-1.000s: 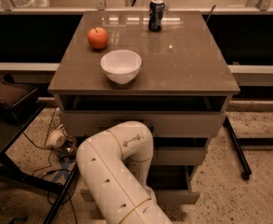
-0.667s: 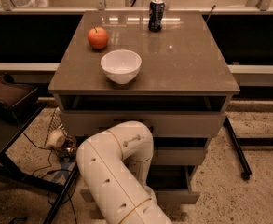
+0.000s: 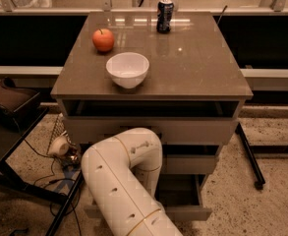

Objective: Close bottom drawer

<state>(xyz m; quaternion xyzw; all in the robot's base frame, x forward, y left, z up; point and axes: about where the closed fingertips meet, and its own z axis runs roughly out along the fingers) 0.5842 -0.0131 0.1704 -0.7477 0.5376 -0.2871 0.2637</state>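
Bottom drawer [image 3: 193, 213] pulled out at foot of cabinet [image 3: 192, 68], dark inside showing, front well forward of middle drawer [image 3: 192, 164]. Arm [image 3: 124, 181] bent down across drawer fronts, gripper hidden behind elbow; open or closed, cannot tell. Closing push not yet done. Next: have gripper open, then press squarely on front, straight in, until flush.

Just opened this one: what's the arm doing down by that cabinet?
The robot's white arm is bent low in front of the cabinet, reaching toward its drawers. The bottom drawer stands pulled out, not yet closed. The gripper is hidden behind the arm's elbow at the cabinet front, so contact with the drawer cannot be seen. An apple, a white bowl and a soda can sit on top.
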